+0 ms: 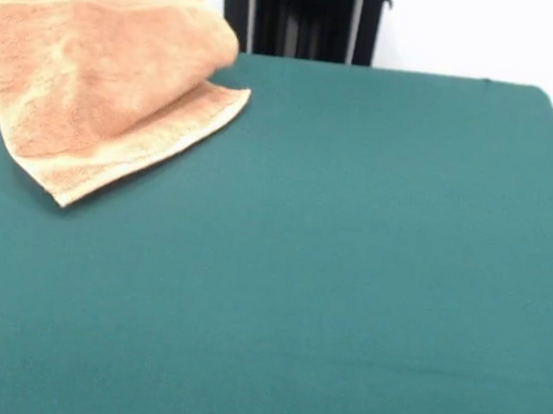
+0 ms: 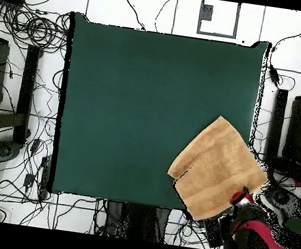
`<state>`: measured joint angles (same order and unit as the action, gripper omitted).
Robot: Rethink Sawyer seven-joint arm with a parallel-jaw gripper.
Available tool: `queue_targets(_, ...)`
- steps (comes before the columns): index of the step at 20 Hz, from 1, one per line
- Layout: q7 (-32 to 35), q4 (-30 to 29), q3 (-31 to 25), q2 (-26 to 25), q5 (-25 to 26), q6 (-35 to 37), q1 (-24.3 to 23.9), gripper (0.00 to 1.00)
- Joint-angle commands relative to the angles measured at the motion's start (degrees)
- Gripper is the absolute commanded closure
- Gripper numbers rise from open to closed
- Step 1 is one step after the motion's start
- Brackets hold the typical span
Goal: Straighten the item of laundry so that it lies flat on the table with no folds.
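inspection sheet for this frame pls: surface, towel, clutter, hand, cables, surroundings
Surface: green table, bare apart from the towel.
Job's things: orange-tan towel at one corner, lifted and folded over, overhanging the table edge; not flat.
Clutter: nothing seen on the table.
Hand: red and black arm at the towel's corner; hand closed, holding it up.
Cables: tangled cables on the floor around the table.
Surroundings: white floor, black stands beside the table.
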<state>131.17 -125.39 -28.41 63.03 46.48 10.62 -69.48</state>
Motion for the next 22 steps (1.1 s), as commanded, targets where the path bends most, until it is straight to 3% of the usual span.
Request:
queue_targets(1, -22.05, 3.23, -14.98, -4.82, 6.39, 6.28, 0.06, 1.0)
queue_targets(22, -21.3, 5.14, -18.25, -11.02, 11.66, 5.4, -3.55, 1.0)
